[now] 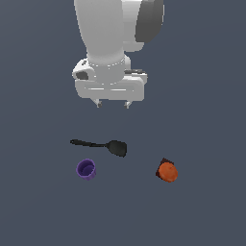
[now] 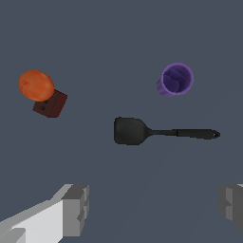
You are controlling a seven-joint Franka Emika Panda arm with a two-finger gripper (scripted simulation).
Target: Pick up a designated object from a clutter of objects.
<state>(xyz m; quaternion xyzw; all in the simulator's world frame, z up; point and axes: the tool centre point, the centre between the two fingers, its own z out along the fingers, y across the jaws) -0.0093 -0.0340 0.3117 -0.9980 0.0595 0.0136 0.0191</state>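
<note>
The designated object is a small round purple cup [image 1: 86, 169] [image 2: 175, 79] with thick walls, standing upright on the grey surface toward the exterior view's left. Just behind it lies the black spatula [image 1: 102, 145] [image 2: 152, 132], handle pointing to the exterior view's left. An orange round object on a dark base [image 1: 167, 171] [image 2: 40, 91] sits apart toward the exterior view's right. My gripper [image 1: 113, 104] [image 2: 152, 209] hangs well above the surface, behind the spatula, open with nothing between its fingers [image 2: 76, 209].
The white arm and its wrist body [image 1: 110, 81] fill the upper middle of the exterior view. The flat grey surface [image 1: 206, 120] stretches around the three items with no walls or edges in sight.
</note>
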